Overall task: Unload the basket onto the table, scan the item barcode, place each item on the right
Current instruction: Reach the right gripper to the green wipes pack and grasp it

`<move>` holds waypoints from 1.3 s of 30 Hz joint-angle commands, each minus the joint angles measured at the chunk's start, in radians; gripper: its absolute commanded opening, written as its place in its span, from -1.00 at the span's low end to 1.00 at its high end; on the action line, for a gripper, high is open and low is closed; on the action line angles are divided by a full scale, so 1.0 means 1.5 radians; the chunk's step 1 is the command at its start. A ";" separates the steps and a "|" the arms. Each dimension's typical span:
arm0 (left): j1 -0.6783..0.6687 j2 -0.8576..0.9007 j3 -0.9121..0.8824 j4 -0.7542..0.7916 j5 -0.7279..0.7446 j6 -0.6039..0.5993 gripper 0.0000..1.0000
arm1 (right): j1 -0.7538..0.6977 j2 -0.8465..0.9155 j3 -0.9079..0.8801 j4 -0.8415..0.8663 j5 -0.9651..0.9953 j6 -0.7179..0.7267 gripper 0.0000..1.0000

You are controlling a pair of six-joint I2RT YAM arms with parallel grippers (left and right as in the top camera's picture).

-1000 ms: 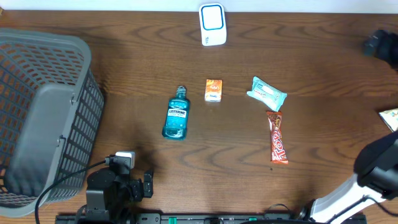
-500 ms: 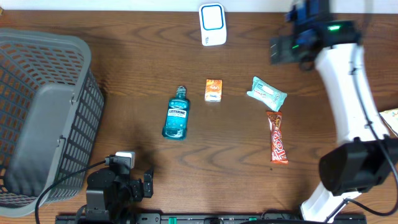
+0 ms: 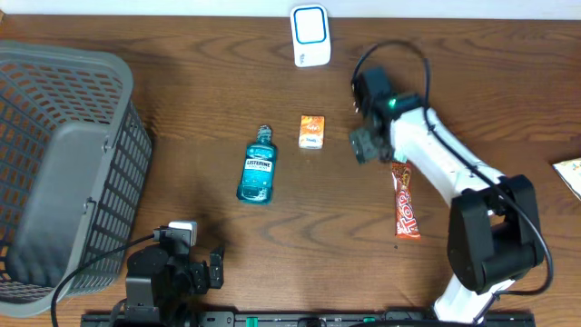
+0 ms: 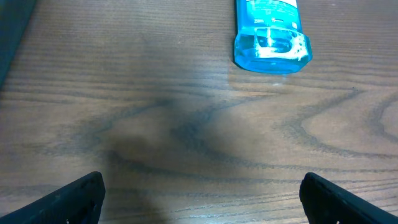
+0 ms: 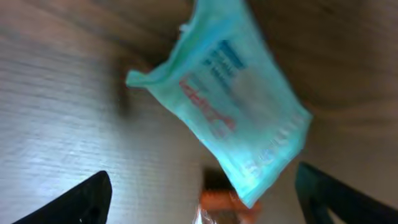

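Dark wood-grain table (image 3: 200, 82) carries everything. Nearest the arm bases, the left gripper (image 4: 202, 199) hangs over bare wood, its fingers spread wide and empty. The blue Listerine bottle (image 3: 258, 168) lies flat just ahead of it, cap pointing away. Off to the right lies the red Top candy bar (image 3: 405, 202), lengthwise. At its far end the right gripper (image 3: 368, 143) hovers over the teal packet (image 5: 230, 106), which lies flat on the table. The arm hides the packet from above, but the wrist camera shows it, blurred, ahead of parted fingers that grasp nothing. A small orange box (image 3: 311, 131) sits just left of that gripper. Farthest off, the white-and-blue scanner (image 3: 310, 34) stands at the back edge — the grey mesh basket (image 3: 64, 154) fills the left side.
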 commanded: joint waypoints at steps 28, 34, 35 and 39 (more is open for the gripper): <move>-0.002 0.001 -0.002 -0.002 0.003 -0.003 0.99 | -0.059 0.010 -0.188 0.311 0.057 -0.247 -0.84; -0.002 0.001 -0.002 -0.002 0.003 -0.003 0.99 | -0.060 -0.013 -0.170 0.293 -0.075 -0.153 -0.98; -0.002 0.001 -0.002 -0.002 0.003 -0.003 0.99 | -0.061 -0.025 -0.163 0.280 -0.129 -0.146 -0.98; -0.002 0.001 -0.002 -0.002 0.003 -0.003 0.99 | -0.083 -0.087 -0.127 0.196 -0.377 -0.142 -0.98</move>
